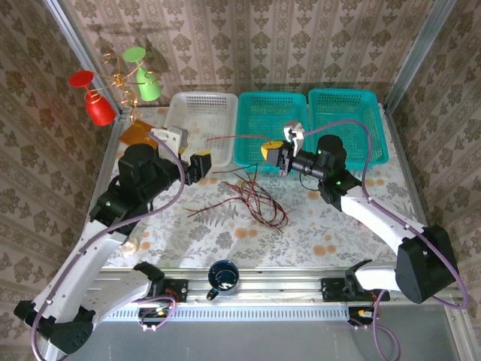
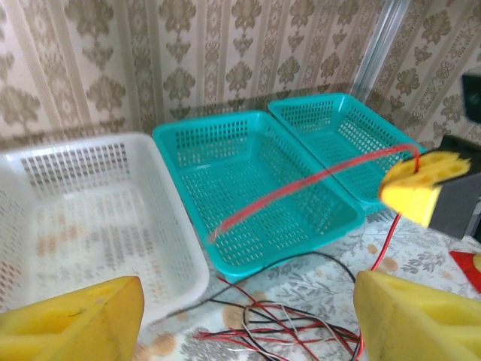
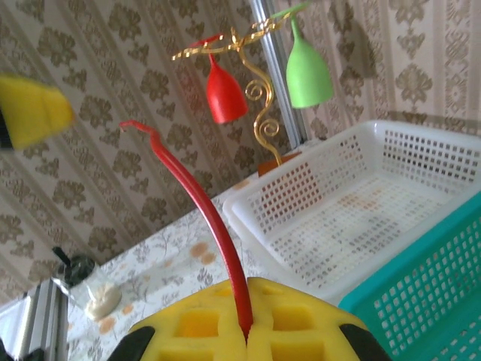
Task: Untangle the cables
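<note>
1. Currently, your right arm (image 1: 361,207) comes in from the near right corner, likely to lift one strand clear of the rest. Its forearm angles toward the middle of the table (image 1: 338,233) and the wrist points left, holding the right gripper (image 1: 268,151) raised.
2. Your left arm (image 1: 113,203) bends up and across from the near left with its wrist aimed right, so the left gripper (image 1: 201,164) faces its partner. Its pads (image 2: 68,323) stand wide apart with nothing between them, probably ready to take a strand.
3. The white basket (image 1: 197,98) and two teal baskets (image 1: 272,96) line the far edge, seemingly to receive sorted strands; all three look empty.
4. The cable bundle (image 1: 255,203), black and red strands looped together, lies on the table between the two grippers and nearer to you.
5. The red cable (image 3: 199,210) is clamped between the right gripper's closed pads. Its free end sticks out left toward the white basket, and a red strand drops from the gripper toward the bundle.
</note>
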You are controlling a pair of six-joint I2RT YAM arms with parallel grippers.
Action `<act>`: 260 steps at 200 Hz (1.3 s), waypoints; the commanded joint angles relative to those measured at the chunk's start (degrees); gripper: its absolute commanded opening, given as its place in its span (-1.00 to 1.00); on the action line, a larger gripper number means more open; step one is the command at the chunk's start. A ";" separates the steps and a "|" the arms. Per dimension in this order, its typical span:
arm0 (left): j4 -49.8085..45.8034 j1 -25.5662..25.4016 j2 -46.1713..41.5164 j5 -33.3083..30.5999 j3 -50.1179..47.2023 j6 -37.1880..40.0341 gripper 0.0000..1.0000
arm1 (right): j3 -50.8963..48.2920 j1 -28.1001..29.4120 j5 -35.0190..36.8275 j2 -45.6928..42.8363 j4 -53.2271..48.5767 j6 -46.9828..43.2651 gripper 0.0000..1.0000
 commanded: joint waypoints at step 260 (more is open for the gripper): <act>42.93 2.15 23.82 37.03 -1.15 -46.39 0.27 | 22.02 0.16 -19.60 7.31 4.51 -0.06 -1.00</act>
